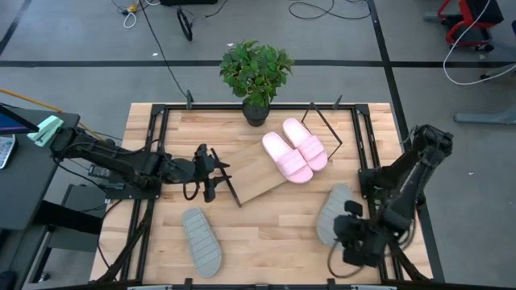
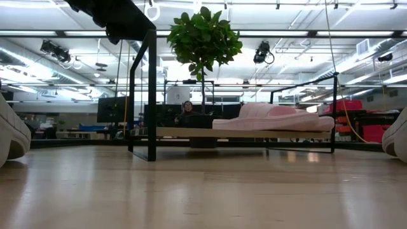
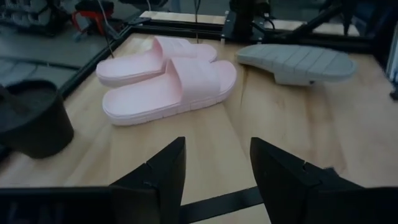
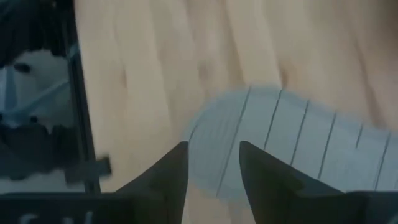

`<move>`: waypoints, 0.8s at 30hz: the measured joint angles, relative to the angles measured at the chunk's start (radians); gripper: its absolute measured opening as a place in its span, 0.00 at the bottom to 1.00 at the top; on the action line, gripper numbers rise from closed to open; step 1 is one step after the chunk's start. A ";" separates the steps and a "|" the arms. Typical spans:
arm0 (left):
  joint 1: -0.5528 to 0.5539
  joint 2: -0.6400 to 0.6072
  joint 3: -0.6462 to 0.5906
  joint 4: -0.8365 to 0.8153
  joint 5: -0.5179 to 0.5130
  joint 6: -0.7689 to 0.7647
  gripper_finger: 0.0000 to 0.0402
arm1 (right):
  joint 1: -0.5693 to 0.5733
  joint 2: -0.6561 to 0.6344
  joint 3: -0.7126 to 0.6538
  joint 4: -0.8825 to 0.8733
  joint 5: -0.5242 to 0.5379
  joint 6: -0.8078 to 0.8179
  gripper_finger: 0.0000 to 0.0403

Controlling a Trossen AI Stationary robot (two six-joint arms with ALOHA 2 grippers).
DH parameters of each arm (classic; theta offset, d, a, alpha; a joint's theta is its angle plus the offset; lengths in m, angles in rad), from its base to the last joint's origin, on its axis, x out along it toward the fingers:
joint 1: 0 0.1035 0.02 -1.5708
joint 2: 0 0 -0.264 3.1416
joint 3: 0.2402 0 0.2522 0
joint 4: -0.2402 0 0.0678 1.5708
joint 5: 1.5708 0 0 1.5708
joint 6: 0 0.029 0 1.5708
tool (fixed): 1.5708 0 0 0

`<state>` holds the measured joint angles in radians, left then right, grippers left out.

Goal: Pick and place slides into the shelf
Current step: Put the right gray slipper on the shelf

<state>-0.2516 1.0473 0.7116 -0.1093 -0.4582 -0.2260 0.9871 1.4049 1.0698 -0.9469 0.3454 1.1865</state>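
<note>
From above, the left tool reaches low across the bench to the shelf's near edge, fingers parted and empty. The pink slides lie side by side on the shelf's far end. The right tool hangs by one grey slide; another grey slide lies apart.

At bench height, the pink pair rests on the shelf board.

The left wrist view shows its fingers released before the pink slides.

The right wrist view shows parted fingers above the grey ribbed sole, nothing grasped.
</note>
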 joint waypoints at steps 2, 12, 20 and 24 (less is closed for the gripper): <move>0.000 0.000 0.000 0.002 0.000 -0.031 0.46 | 0.052 0.014 0.000 -0.030 -0.001 0.040 0.35; 0.000 0.000 0.000 0.001 0.018 -0.105 0.45 | 0.233 0.125 0.000 -0.138 -0.057 0.080 0.31; 0.000 0.000 0.000 0.001 0.018 -0.125 0.45 | 0.239 0.191 0.000 -0.172 0.009 0.015 0.44; 0.000 0.000 0.000 0.001 0.018 -0.130 0.44 | 0.239 0.208 0.000 -0.174 0.057 -0.054 0.55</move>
<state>-0.2512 1.0473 0.7113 -0.1082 -0.4404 -0.3565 1.2263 1.6127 1.0695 -1.1210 0.4019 1.1327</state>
